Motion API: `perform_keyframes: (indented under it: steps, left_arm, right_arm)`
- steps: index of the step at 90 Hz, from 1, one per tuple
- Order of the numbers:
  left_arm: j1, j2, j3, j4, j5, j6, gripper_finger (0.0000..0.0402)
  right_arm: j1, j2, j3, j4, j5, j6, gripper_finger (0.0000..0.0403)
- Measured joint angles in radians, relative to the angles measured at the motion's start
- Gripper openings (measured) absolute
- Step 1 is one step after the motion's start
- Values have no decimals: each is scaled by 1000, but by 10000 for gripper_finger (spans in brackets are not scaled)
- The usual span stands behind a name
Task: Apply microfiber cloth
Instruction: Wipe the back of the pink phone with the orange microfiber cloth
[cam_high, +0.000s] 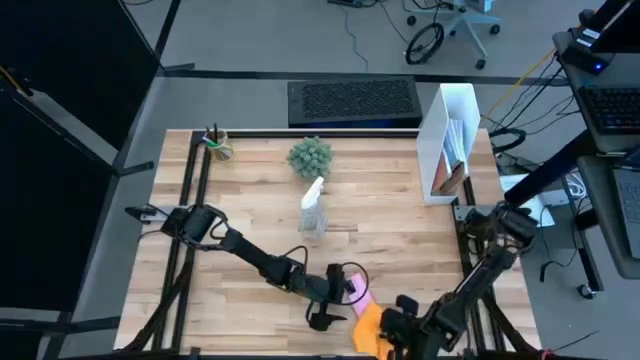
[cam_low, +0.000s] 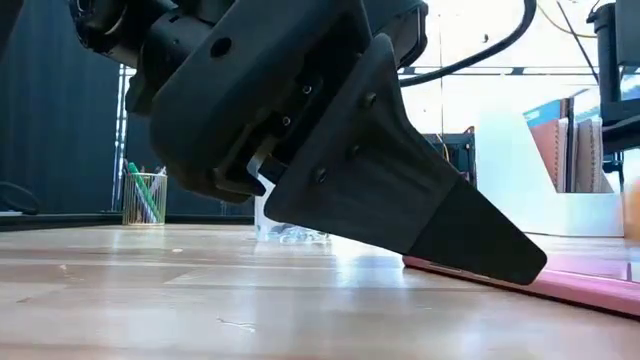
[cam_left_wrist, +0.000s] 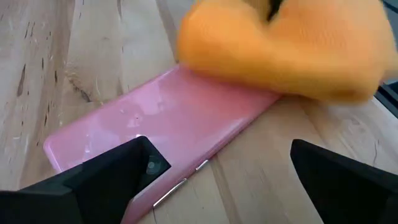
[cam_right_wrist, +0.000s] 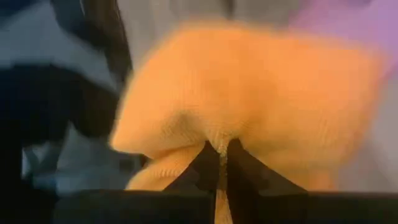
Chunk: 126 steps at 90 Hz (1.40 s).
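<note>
1. We see the microfiber cloth (cam_right_wrist: 249, 106) pinched between the jaws of the right gripper (cam_right_wrist: 219, 163), whose two dark fingers meet on a fold of it, so the gripper is closed on the cloth.
2. The cloth (cam_high: 368, 326) sits at the desk's near edge, right of the middle, bunched over one end of a pink phone (cam_left_wrist: 155, 134) that lies flat on the wood.
3. The left gripper (cam_left_wrist: 217, 171) has its jaws spread wide and holds nothing; in its wrist view one finger (cam_left_wrist: 106, 177) overlaps the phone's corner and the other (cam_left_wrist: 345, 180) stands off to the phone's right, above bare wood.
4. The left arm stretches low from the desk's left edge diagonally toward the near edge, its gripper (cam_high: 330, 300) just beside the phone (cam_high: 356, 290). In the low view its finger (cam_low: 400, 190) slopes down and its tip touches the phone (cam_low: 590, 290).
5. The right arm reaches from the desk's right edge down to the near edge, its gripper (cam_high: 400, 322) just beside the cloth.
6. The cloth looks orange-yellow, soft and knitted, gathered into a rounded lump with folds.
7. Toward the desk's far edge stand a spray bottle (cam_high: 314, 208), a small plant (cam_high: 310, 156) and a pen cup (cam_high: 218, 146); a white file holder (cam_high: 452, 145) stands at the far right corner.
</note>
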<state>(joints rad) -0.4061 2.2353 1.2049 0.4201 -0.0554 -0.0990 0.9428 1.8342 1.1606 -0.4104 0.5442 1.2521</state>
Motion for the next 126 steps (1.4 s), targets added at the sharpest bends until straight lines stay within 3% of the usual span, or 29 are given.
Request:
perform_keyframes:
  steps: [11, 19, 28, 43, 66, 74, 83, 106, 118, 126]
  left_arm:
    - [0, 0, 0, 0, 0, 0, 395]
    - [0, 0, 0, 0, 1, -1, 395]
    - [0, 0, 0, 1, 1, -17, 395]
    - [2, 0, 0, 1, 3, -23, 395]
    - [8, 0, 0, -5, 12, -26, 395]
    - [8, -1, 1, -9, 12, -26, 395]
    - [9, -1, 1, -8, 9, -26, 395]
    - [2, -1, 1, 4, -5, -26, 395]
    - [-4, -29, 4, -12, -6, -23, 395]
    - [-6, -64, 1, -44, -9, -21, 395]
  right_arm:
    - [-36, -40, 2, -60, 269, -59, 0]
    - [-100, -28, 2, -112, 322, -63, 0]
    - [-170, 17, -9, -116, 247, -64, 0]
    - [-204, 99, -40, 36, 19, -91, 0]
    - [-59, 93, -36, 26, -137, 69, 0]
    - [2, 85, -34, -9, -290, 147, 0]
    - [63, 47, -35, -156, -379, 266, 0]
    - [136, -120, -41, -690, -376, 747, 15]
    - [134, -239, -42, -774, -378, 828, 77]
    - [134, -318, -42, -772, -319, 847, 133]
